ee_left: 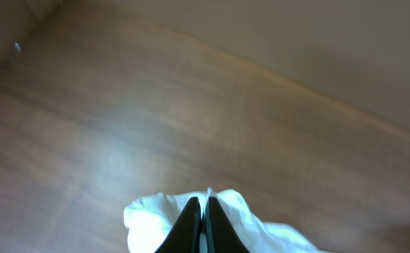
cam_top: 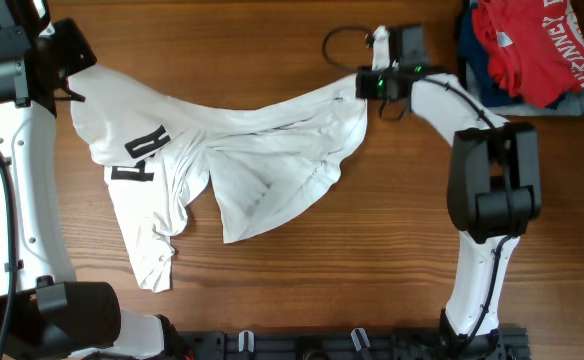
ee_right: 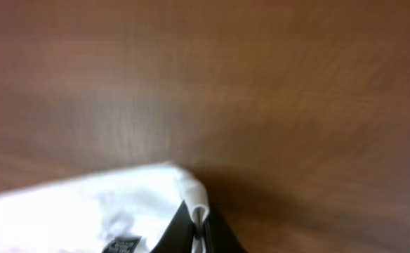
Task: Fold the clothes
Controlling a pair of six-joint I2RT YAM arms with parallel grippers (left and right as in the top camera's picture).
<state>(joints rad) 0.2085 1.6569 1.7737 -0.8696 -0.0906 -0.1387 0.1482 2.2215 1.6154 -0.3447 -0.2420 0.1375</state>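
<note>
The white T-shirt point(cam_top: 242, 160) with black block lettering lies stretched and crumpled across the wooden table in the overhead view. My left gripper point(cam_top: 72, 82) is shut on its far left corner; in the left wrist view the black fingers point(ee_left: 205, 207) pinch white fabric point(ee_left: 152, 221). My right gripper point(cam_top: 364, 85) is shut on the shirt's far right edge; in the right wrist view the fingers point(ee_right: 199, 221) clamp a folded hem, with white cloth point(ee_right: 78, 214) and a small black label to the left.
A red garment with white lettering point(cam_top: 532, 45) lies on blue folded garments point(cam_top: 482, 60) at the back right corner. A black cable point(cam_top: 342, 45) loops behind the right gripper. Bare wooden table point(cam_top: 372, 250) surrounds the shirt.
</note>
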